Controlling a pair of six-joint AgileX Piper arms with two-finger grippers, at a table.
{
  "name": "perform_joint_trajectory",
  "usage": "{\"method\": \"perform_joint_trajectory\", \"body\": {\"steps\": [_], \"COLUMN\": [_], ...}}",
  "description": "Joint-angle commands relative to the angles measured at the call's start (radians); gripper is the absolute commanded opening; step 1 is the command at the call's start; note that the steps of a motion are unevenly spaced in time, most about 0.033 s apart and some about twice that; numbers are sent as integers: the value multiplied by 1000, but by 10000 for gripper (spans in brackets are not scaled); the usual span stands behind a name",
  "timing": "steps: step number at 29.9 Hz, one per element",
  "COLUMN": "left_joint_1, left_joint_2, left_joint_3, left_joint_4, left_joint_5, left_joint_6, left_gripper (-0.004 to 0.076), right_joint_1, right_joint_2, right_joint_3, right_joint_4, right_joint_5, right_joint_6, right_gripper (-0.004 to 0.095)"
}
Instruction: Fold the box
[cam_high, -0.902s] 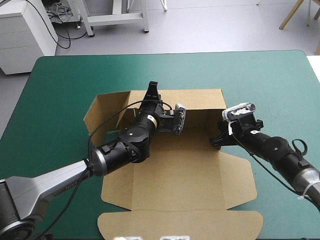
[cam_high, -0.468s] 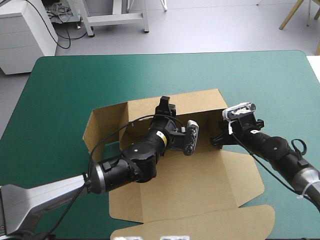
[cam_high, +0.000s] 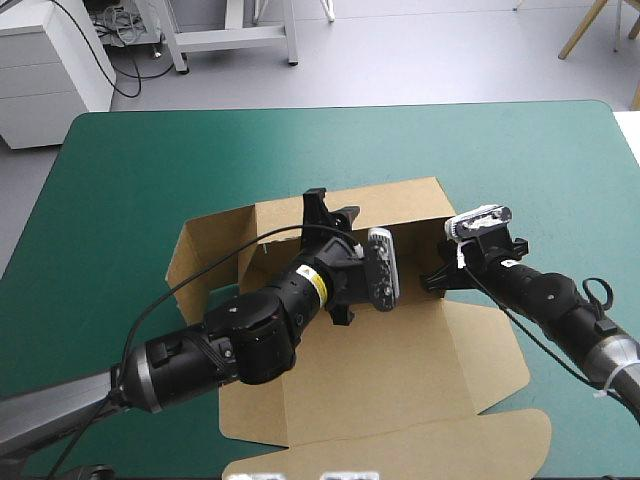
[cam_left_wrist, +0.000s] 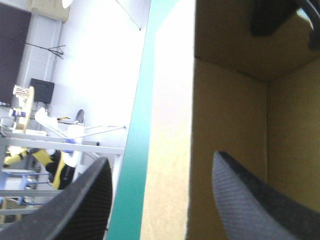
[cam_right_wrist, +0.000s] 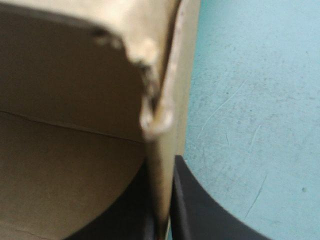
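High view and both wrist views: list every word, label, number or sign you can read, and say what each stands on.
No text can be read in any view.
A yellow sticker on the left arm: its print is too small to read.
The box: plain brown board, no print showing.

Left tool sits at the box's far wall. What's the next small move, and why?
Probably shut the left tool on the far wall of the box. Its fingers stand open astride that raised wall, one inside, one outside toward the teal-green cover, and the right tool is shut on the box near its far right corner. Then both arms would hold it.
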Motion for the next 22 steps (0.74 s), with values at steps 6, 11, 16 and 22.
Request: {"method": "perform_joint_trajectory", "body": {"steps": [6, 11, 16, 22], "left_joint_1": [211, 493, 821, 1146], "left_joint_2": [-41, -41, -41, -41], "left_joint_3": [-263, -360, -361, -351], "left_joint_4": [-164, -300, -483, -875], "left_joint_5": [81, 196, 250, 246], "left_joint_6": [-18, -18, 14, 147], "left_gripper": [419, 419, 419, 416], "right_joint_1": [1, 1, -1, -1], "right_joint_2": [-21, -21, -21, -21], "right_joint_3": [-28, -28, -31, -62], "right_joint_4": [17, 17, 17, 15], "right_joint_5": [-24, -35, -49, -49], "right_joint_6": [9, 15, 16, 85], "right_gripper": [-19, -19, -19, -19]}}
